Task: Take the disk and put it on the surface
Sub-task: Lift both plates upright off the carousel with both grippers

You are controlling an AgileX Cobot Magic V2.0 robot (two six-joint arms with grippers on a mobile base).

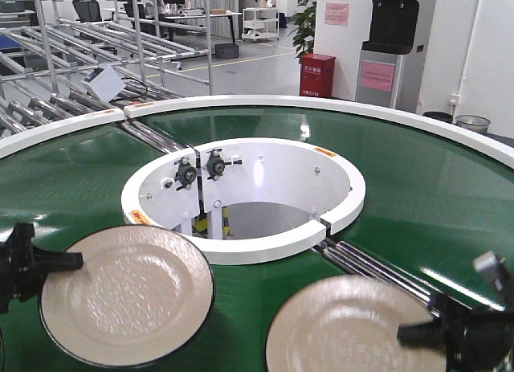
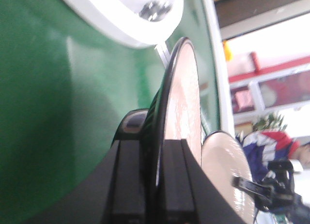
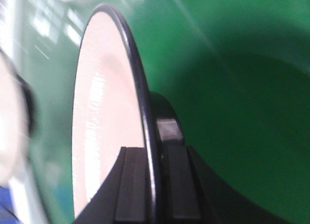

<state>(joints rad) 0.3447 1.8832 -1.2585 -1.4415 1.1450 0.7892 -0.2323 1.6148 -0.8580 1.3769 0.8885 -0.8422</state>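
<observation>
Care: left tool (image 1: 72, 261) and right tool (image 1: 411, 335) each pinch a cream black-rimmed round disk (image 1: 128, 296), so carry both level, clear of the green belt (image 1: 450, 195).

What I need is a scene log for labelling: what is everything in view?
Plates: two, cream with black rims; left plate and right plate over the belt's near side.
Conveyor belt: one, green, ring-shaped, mid-frame.
Inner ring wall: one, white, belt's centre.
Rollers: several, silver, in the belt's seams.
Racks: several, silver, back left.
Cabinet: one, red, back centre.
Potted plant: one, green, behind the cabinet.
Hands: two, black; left hand shut on the left plate's rim, right hand shut on the right plate's.
</observation>
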